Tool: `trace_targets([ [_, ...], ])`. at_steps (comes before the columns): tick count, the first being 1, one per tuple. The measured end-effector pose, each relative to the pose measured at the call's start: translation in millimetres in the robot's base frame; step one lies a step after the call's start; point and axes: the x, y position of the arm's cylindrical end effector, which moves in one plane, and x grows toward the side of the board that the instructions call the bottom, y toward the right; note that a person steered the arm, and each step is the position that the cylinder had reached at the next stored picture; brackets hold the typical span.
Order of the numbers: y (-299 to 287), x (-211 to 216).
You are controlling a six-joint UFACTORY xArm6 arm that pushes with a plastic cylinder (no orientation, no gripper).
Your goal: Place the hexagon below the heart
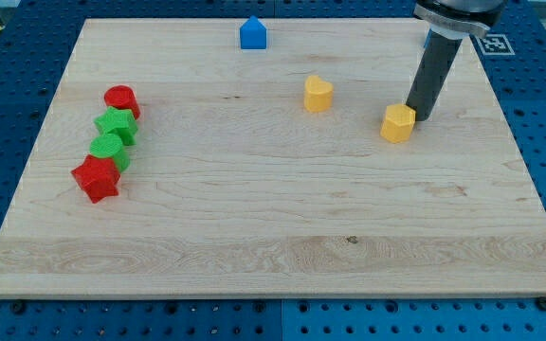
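Rod descending steeply from view's top right, leaning slightly; my tip [417, 116] bare, clamping nothing, touching or just beside yellow hexagon [398, 123] at its upper-right edge. Yellow heart [318, 94] further left of tip, slightly higher.

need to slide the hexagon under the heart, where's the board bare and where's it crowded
Bare: the wooden board below the yellow heart block, and its whole lower half. My tip touches the yellow hexagon block at its right. Crowded: the left edge, where red cylinder, green star, green cylinder and red star cluster.
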Motion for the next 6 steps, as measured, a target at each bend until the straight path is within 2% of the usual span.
trace_targets([
  [4, 9, 11],
  [6, -51, 12],
])
